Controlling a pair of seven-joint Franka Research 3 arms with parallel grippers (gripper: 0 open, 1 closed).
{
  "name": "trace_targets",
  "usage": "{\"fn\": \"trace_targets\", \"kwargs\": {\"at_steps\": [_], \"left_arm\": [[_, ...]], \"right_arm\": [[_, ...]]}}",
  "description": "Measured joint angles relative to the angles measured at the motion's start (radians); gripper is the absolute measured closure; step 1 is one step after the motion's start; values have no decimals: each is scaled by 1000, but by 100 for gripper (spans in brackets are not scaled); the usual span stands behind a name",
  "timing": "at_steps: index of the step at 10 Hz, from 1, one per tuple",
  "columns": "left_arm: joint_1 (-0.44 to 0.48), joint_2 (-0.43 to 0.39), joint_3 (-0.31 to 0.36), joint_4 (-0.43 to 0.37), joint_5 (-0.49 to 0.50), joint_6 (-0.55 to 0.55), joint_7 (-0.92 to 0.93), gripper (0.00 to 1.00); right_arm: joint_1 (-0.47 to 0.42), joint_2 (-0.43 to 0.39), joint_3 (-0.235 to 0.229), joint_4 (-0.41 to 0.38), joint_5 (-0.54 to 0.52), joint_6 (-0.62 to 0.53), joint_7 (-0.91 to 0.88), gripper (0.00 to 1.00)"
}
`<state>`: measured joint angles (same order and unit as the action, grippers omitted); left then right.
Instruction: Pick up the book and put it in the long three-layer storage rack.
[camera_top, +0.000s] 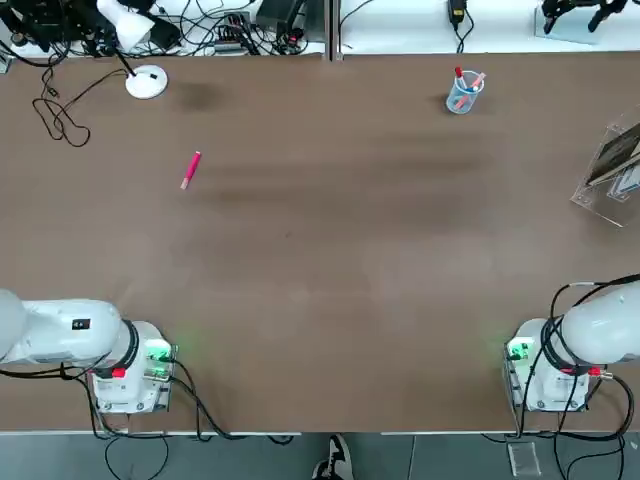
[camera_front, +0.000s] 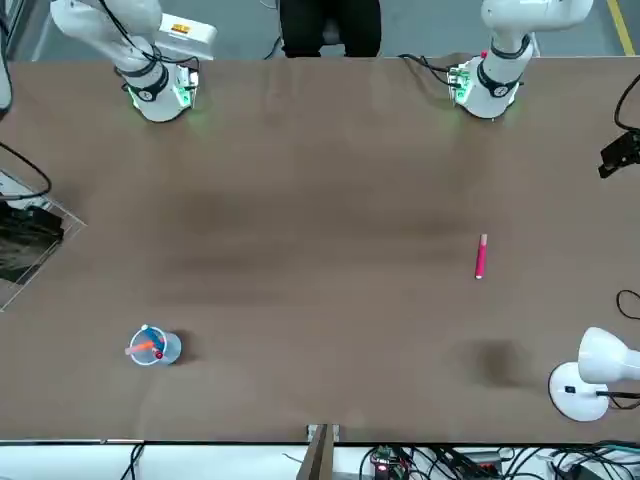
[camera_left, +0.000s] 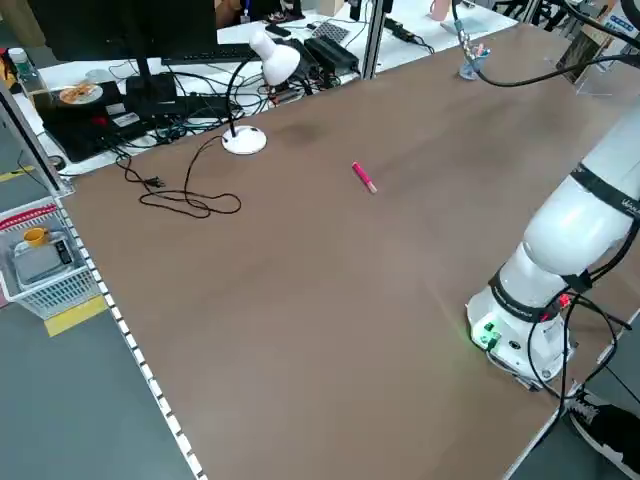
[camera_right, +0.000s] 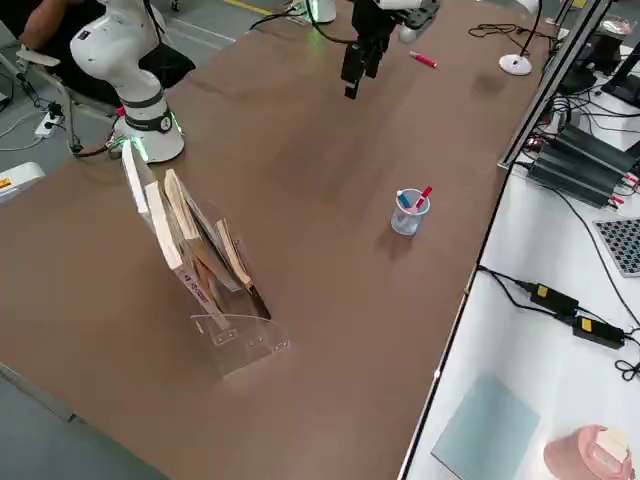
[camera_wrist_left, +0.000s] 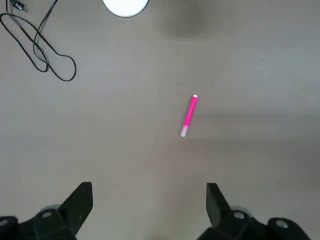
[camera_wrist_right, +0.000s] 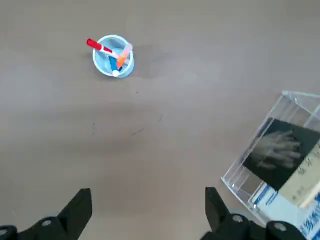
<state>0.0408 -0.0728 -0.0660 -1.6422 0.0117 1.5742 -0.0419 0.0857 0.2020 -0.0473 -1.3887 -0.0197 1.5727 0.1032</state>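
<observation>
Nearby, pen cup (camera_top: 464, 92) and pink marker (camera_top: 190, 169).

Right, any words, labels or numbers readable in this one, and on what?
None can be read.
book in the rack: print on its tan strip, too blurred.
blue-and-white booklet in the rack: markings too blurred.
left arm: small dark label, too small.
yellow label on the right arm: too small.
</observation>
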Motion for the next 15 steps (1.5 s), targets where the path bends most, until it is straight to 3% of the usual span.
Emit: {"fn": "trace_targets", "kwargs": {"at_steps": [9, 15], "left_arm": [[0, 1, 0, 0, 0, -1, 0, 0], [0, 2, -1, 0, 0, -1, 0, 0]], "right_arm": [[-38, -111, 4, -116, 0, 37, -35, 0], [-39, -151, 13, -129, 0, 41, -55, 0]]}}
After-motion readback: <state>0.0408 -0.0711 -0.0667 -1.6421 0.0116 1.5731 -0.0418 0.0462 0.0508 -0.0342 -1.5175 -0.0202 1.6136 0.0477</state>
